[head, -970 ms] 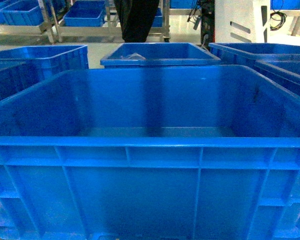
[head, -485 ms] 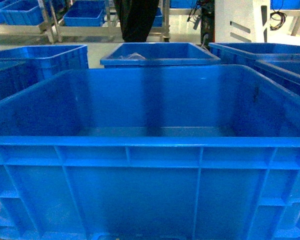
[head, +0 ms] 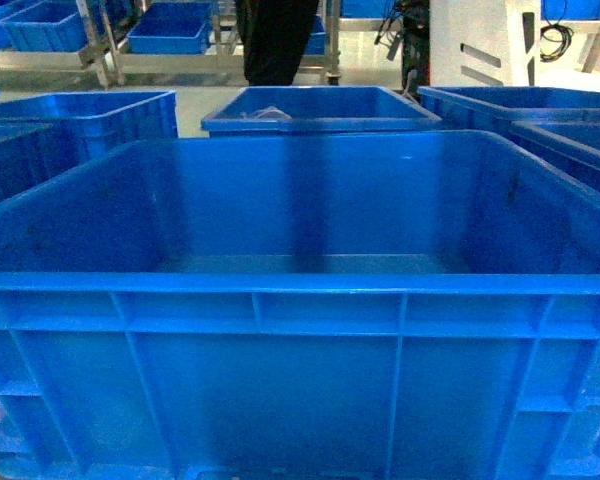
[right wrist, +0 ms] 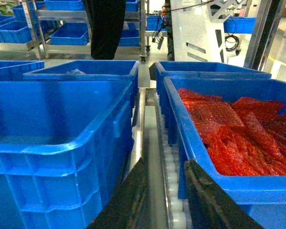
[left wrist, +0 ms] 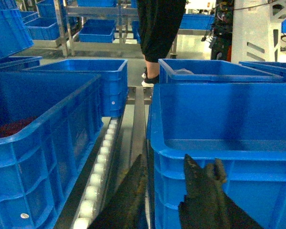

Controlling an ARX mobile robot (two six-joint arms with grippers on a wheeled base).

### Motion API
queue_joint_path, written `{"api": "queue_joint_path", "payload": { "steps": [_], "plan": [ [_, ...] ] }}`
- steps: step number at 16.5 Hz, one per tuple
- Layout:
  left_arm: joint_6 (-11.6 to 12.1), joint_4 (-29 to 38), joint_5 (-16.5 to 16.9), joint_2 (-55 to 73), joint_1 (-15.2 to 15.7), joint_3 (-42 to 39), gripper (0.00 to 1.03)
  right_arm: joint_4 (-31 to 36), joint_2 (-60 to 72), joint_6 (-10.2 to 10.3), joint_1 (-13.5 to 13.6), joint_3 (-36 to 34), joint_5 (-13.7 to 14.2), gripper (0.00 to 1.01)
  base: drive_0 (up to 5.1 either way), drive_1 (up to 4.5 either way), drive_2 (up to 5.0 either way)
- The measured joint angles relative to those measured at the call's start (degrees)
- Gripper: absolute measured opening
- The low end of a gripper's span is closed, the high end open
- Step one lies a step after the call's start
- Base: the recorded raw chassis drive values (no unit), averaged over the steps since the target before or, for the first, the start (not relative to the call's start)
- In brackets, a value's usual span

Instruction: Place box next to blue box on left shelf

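- While the box [head: 300, 300] fills the near centre of the head view, empty and upright, its place against the surrounding crates matches the earlier head frames almost exactly; only the standing person [head: 275, 40] at the far edge has shifted slightly right. Judgement: the carry has not visibly advanced, and no shelf slot is identifiable yet.
- Left gripper [left wrist: 164, 191]: fingers spread apart, straddling the box's near-left corner rim; whether the pads actually touch the wall cannot be told.
- Right gripper [right wrist: 164, 191]: fingers likewise parted, hanging over the roller track [right wrist: 169, 191] between the box's right wall and the neighbouring crate; nothing is seen pinched between them.
- Count, near crates: one box of the task; one crate of red bagged goods [right wrist: 238, 133] immediately right; one crate [left wrist: 33, 138] immediately left, with some red contents at its floor.
- Count, far row: three further blue crates in the head view, the middle one [head: 315, 108] holding something pale.
- Count, background: metal shelving [head: 100, 45] with several smaller blue bins; one person.
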Motion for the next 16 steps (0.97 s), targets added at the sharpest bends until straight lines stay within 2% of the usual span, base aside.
{"api": "queue_joint_path", "payload": {
  "steps": [6, 16],
  "plan": [
    [0.0, 0.0, 0.0, 0.0, 0.0, 0.0, 0.97, 0.02, 0.0, 0.0, 0.0, 0.0, -0.02, 0.98, 0.0, 0.0, 0.0],
    [0.04, 0.0, -0.02, 0.0, 0.0, 0.0, 0.98, 0.02, 0.0, 0.0, 0.0, 0.0, -0.02, 0.98, 0.0, 0.0, 0.0]
  ]
}}
